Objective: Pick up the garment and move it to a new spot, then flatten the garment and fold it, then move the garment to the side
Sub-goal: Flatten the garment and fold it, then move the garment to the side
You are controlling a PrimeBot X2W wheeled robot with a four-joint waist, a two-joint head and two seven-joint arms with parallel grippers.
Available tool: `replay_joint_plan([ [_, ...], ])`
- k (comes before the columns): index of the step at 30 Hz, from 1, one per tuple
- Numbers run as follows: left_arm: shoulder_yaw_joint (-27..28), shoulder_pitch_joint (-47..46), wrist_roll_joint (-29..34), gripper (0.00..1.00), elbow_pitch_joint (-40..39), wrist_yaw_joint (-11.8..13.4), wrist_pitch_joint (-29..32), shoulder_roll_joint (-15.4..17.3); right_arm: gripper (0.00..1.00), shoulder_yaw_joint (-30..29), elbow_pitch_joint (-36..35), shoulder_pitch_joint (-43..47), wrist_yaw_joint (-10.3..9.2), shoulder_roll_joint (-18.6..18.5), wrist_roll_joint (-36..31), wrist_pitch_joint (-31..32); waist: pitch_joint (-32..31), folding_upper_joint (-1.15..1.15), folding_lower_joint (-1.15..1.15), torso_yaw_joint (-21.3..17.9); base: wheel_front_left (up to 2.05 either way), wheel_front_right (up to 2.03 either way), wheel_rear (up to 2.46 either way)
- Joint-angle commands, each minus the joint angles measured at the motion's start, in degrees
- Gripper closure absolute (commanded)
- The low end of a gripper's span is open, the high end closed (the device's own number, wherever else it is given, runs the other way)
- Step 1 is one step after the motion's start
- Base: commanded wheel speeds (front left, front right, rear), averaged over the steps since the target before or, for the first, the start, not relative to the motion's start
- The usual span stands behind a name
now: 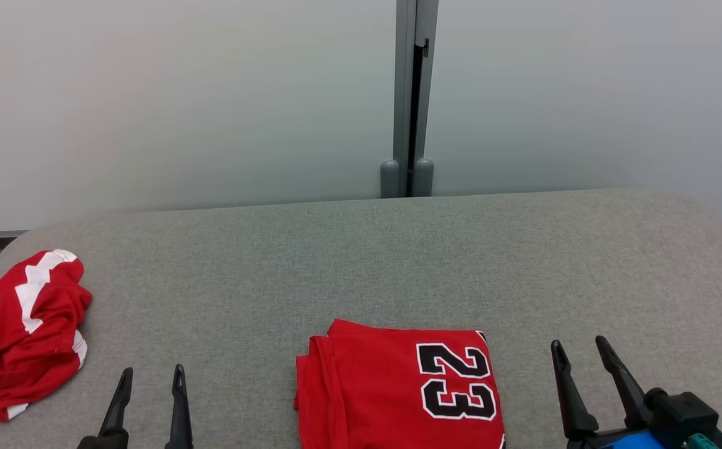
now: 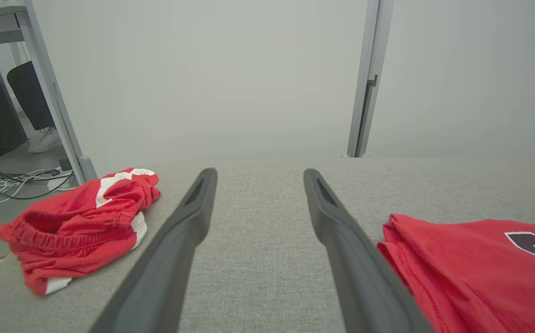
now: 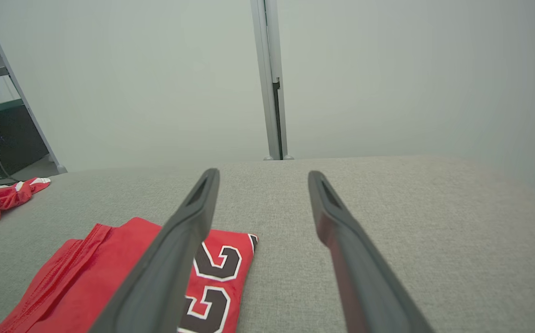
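Note:
A folded red jersey [image 1: 373, 393] with a black "23" lies flat at the near middle of the grey fabric table [image 1: 361, 262]. A second red garment with white stripes [image 1: 17, 337] sits crumpled at the table's left end. My left gripper [image 1: 152, 371] is open above bare cloth between the two, touching neither. My right gripper [image 1: 578, 342] is open just right of the jersey. In the left wrist view, the left gripper [image 2: 259, 172] has the crumpled garment [image 2: 77, 222] on its left and the jersey [image 2: 457, 263] on its right. The right gripper [image 3: 261, 172] looks past the jersey [image 3: 87, 273].
A pale wall with a grey vertical post [image 1: 412, 93] stands behind the table. Left of the table are a metal frame leg [image 2: 50, 88], cables on the floor [image 2: 13, 182] and a person's shoe [image 2: 43, 141]. The table's far half and right side are bare fabric.

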Motion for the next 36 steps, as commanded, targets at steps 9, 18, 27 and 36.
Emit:
replay_joint_plan([
  [9,-0.3,0.2,-0.3,0.0,1.6,0.0,-0.3,0.4,0.0,-0.5,-1.6,2.4,0.01,0.4,-1.3,2.9,-0.5,0.01,0.0,0.6,0.0,0.0,0.0],
  [18,-0.5,0.3,-0.6,0.0,2.7,0.5,-0.3,0.4,0.0,-0.5,-1.2,3.1,0.01,0.5,-0.6,4.3,-0.8,0.01,0.0,0.7,0.0,0.0,0.0],
  [27,-0.7,0.1,-0.9,0.0,3.4,0.6,-0.3,0.7,0.0,-0.4,-0.8,3.2,0.01,0.5,-0.7,4.7,-0.8,0.01,0.0,0.7,0.0,0.0,0.0],
  [36,-0.9,0.2,-1.2,0.0,3.8,0.8,-0.3,0.8,0.0,-0.6,0.1,3.0,0.01,0.5,-0.5,5.3,-0.8,0.01,0.0,0.8,0.0,0.0,0.0],
])
